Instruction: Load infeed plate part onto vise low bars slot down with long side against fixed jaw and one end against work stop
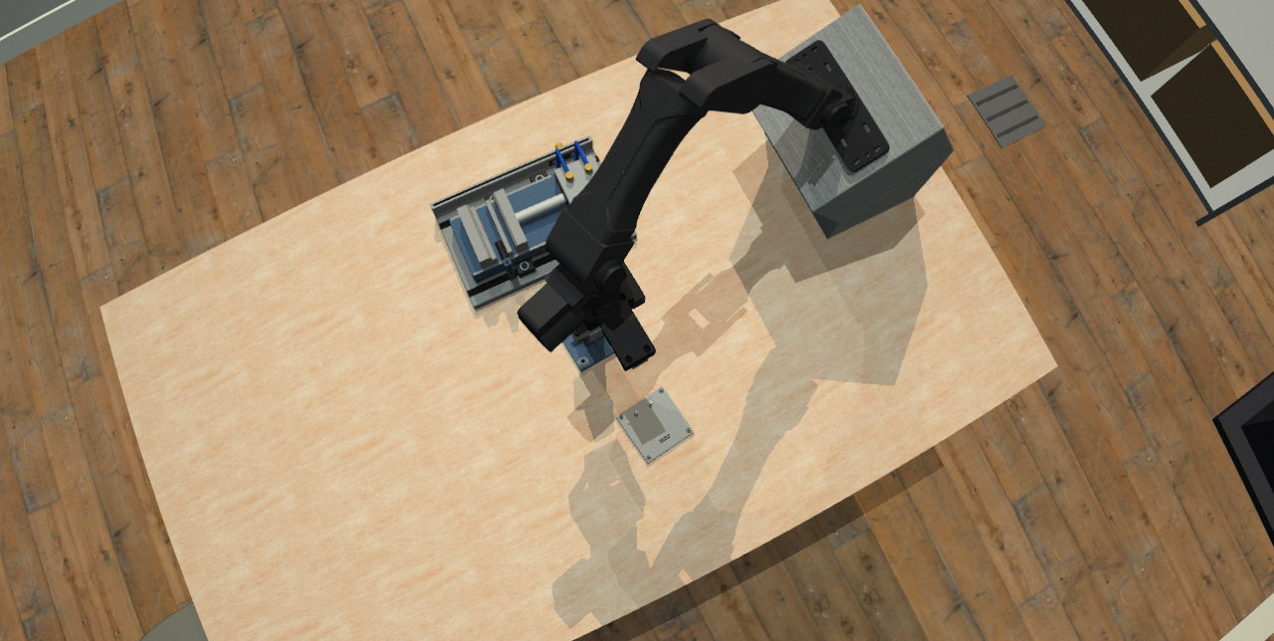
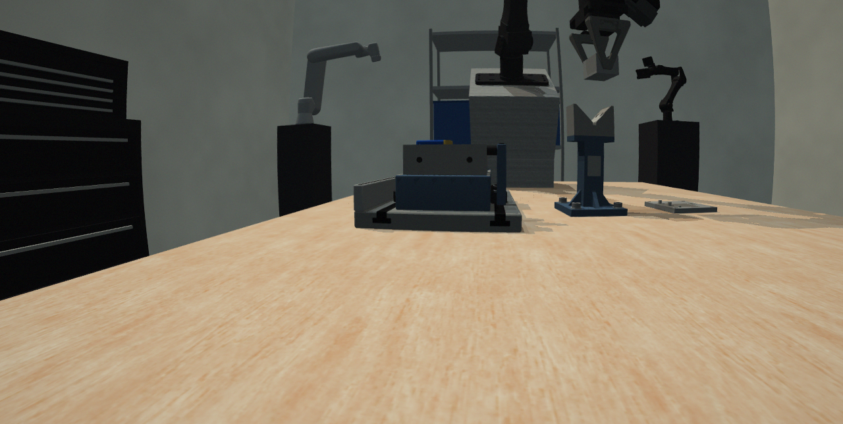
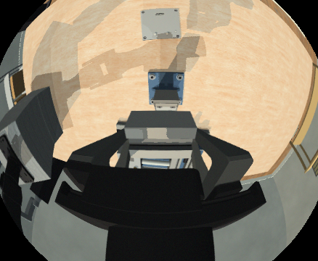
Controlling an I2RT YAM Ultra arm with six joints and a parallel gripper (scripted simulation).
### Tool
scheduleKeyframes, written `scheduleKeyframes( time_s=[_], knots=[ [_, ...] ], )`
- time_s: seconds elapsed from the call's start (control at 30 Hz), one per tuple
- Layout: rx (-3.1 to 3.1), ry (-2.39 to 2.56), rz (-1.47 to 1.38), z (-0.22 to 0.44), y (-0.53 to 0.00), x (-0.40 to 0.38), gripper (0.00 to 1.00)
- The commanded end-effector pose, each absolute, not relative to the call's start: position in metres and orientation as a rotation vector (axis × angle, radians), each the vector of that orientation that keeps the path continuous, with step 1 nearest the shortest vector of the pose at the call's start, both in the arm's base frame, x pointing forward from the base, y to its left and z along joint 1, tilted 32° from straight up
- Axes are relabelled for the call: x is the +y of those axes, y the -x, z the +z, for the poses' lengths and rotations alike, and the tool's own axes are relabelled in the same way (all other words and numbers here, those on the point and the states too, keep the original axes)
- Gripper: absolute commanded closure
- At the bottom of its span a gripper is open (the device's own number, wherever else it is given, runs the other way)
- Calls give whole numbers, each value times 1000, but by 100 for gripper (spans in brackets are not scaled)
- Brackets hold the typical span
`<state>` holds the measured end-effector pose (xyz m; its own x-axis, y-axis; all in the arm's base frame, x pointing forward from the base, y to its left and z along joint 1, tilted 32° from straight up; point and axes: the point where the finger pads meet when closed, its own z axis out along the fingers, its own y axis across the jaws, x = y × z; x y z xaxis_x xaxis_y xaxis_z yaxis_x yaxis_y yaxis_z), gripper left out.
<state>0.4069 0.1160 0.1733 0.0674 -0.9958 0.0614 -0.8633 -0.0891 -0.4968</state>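
The end effector [image 2: 600, 62] [image 3: 160, 130] pinches the block [image 2: 600, 68] [image 3: 160, 125] in the air, above the V-block [image 2: 579, 125]; the open vise [image 1: 482, 231] [image 2: 444, 191] stands nearby on the worktop [image 1: 356, 387] [image 2: 412, 315].

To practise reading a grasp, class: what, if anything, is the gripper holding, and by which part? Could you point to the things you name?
The gripper [image 2: 600, 62] [image 3: 160, 133] holds the part, a grey block [image 2: 598, 69] [image 3: 160, 123], pinched by two opposite sides.

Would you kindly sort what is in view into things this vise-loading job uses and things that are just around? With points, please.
For the job:
- gripper [image 2: 600, 58] [image 3: 160, 135], shut on the block [image 2: 598, 69] [image 3: 160, 119]
- infeed plate [image 1: 672, 439] [image 2: 686, 207] [image 3: 160, 24]
- V-block [image 2: 590, 125] [image 3: 166, 106]
- vise [image 1: 484, 238] [image 2: 443, 191]

Just around:
- drawer cabinet [image 2: 58, 164]
- grey arm [image 2: 315, 82]
- small black arm [image 2: 670, 91]
- shelf unit [image 2: 494, 39]
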Motion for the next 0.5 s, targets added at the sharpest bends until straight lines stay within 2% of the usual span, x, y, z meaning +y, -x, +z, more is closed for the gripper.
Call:
scheduleKeyframes(
  time_s=[0.0, 0.33, 0.47],
  knots=[
    [1800, 1985, -577, 195, -407, 111, 100],
    [1782, 1960, -595, 208, -410, 100, 100],
    [1807, 1984, -578, 195, -404, 92, 100]
  ],
)
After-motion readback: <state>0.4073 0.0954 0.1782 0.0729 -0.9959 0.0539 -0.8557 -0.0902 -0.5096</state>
